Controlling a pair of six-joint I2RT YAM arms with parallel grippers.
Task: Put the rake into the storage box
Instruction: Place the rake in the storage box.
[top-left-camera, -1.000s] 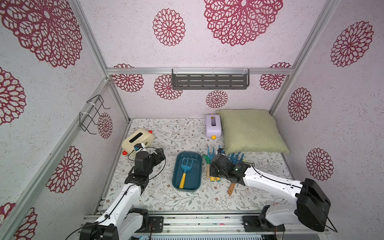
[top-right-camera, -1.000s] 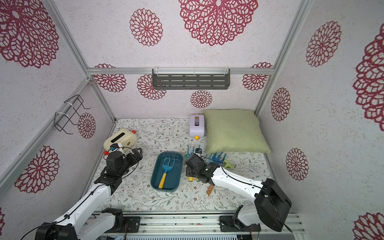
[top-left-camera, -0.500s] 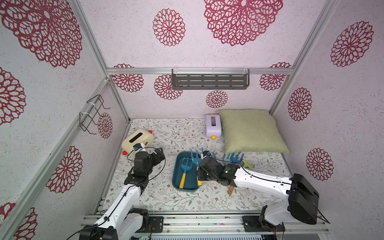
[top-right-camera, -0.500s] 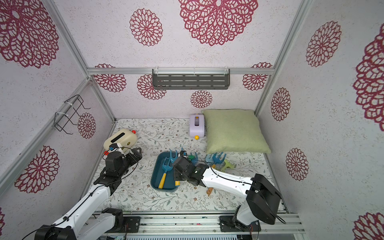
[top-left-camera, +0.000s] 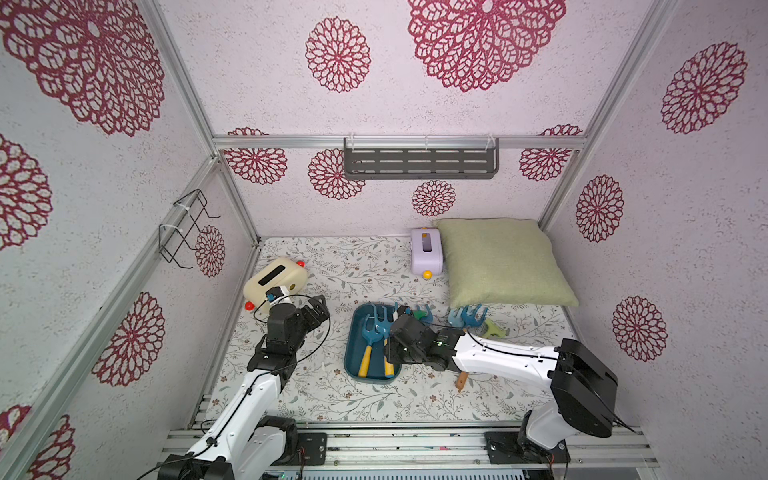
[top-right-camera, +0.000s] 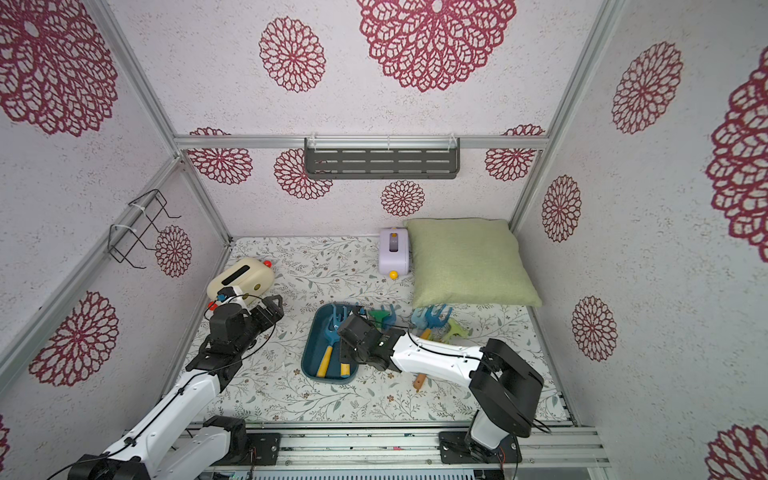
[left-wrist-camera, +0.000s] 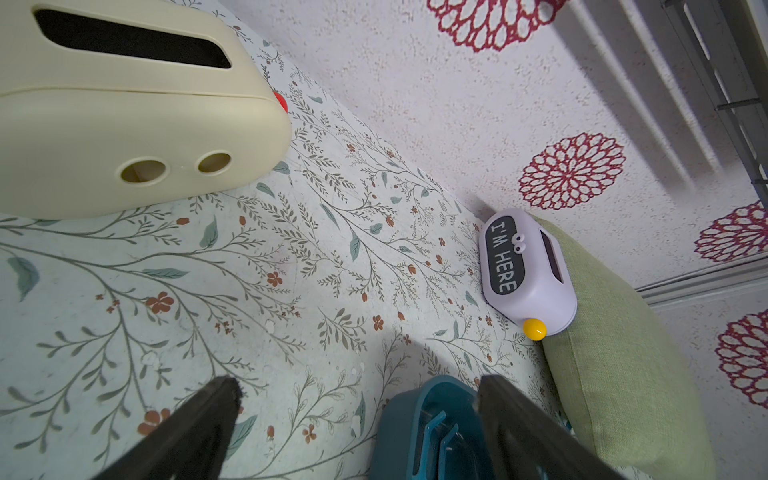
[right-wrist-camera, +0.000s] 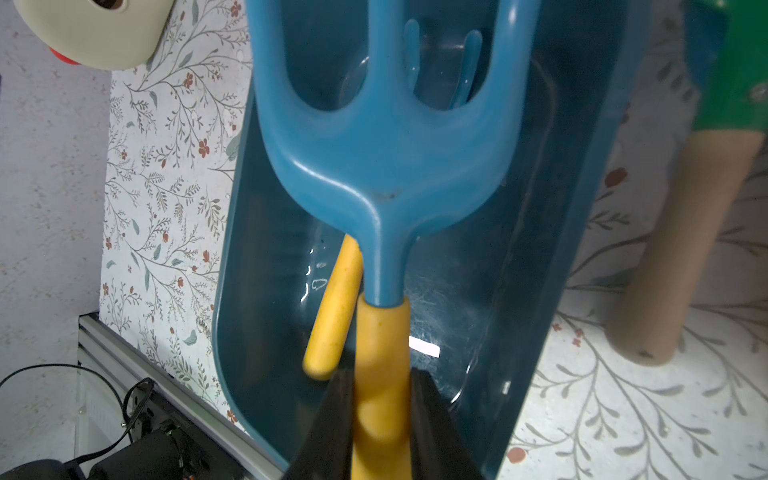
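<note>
The right pincer (right-wrist-camera: 382, 399) is seen clamped tight on the yellow handle of the blue plastic three-pronged toy rake (right-wrist-camera: 382, 145). The rake is held over the inside of the shallow dark teal plastic storage box (right-wrist-camera: 582, 216), prongs aimed at its far end. Whether the floor of the box is touched cannot be told.

Trouble is expected from the second blue-and-yellow rake (right-wrist-camera: 332, 307) lying directly beneath. If the grip is let go here, the held rake may be landed across it and left rocking, or propped on the low wall. The light box could also be dragged over the floral bench (top-left-camera: 316, 390) if the pincer is drawn back low.

A glossy, smoothly moulded head and a bulged, matte handle are shown.

The left pincer (left-wrist-camera: 357, 390) is spread wide and empty, well apart.
</note>
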